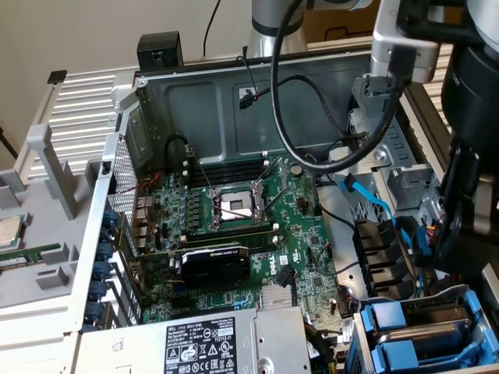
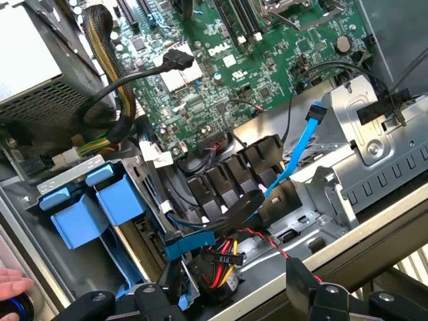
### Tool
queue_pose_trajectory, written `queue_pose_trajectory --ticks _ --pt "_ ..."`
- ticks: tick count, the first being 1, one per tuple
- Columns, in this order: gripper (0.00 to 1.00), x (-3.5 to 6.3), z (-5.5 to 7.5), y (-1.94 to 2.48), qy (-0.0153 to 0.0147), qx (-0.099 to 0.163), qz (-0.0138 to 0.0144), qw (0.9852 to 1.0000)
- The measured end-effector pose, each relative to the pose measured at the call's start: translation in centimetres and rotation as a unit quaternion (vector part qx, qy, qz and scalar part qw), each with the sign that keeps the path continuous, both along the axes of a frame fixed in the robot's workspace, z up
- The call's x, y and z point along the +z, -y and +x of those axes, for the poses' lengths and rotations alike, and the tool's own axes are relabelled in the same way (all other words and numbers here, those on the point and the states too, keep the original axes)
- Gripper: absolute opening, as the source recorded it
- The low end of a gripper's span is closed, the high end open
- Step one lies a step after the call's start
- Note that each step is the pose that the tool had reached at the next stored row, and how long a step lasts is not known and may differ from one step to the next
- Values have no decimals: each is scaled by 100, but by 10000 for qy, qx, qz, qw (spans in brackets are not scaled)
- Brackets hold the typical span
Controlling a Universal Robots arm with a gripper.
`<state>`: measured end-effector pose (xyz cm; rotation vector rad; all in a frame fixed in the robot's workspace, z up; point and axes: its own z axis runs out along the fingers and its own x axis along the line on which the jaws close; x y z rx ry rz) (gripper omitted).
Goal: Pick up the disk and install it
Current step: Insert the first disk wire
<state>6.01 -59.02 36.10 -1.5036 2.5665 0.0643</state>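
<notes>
My gripper [image 2: 197, 291] hangs open over the drive-bay corner of an open computer case, its two black fingers [image 2: 302, 281] wide apart with nothing between them. In the exterior view the gripper [image 1: 460, 245] is at the right edge, above a bundle of black and blue cables. Two blue plastic carriers [image 2: 90, 204] stand side by side in the bay just beside it. The same blue carriers [image 1: 409, 331] are in the exterior view's lower right, with a grey metal face between their rails. I cannot tell whether that face is the disk.
The green motherboard [image 1: 234, 234] with its bare processor socket fills the case floor. The power supply [image 1: 203, 343] sits at the front. A blue data cable [image 2: 301, 144] and black connectors cross beside a bare metal drive cage [image 2: 374, 134]. A person's hand [image 2: 12, 286] is at the case edge.
</notes>
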Motion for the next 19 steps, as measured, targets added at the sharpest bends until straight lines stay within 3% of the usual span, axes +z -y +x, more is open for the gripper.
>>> queue_pose_trajectory --ticks 7,10,12,16,17,19 --pt "73 -21 -20 0 -4 -325 0 9995" --pt "73 -40 -23 -2 -32 -428 -2 9991" --pt "73 -49 -29 -5 -85 -471 -3 9989" --pt "73 -50 -34 -9 -227 -540 -10 9983" --pt "73 -50 -35 -11 -252 -551 -11 9982" --pt "73 -51 -35 -26 -265 -565 -12 9980"
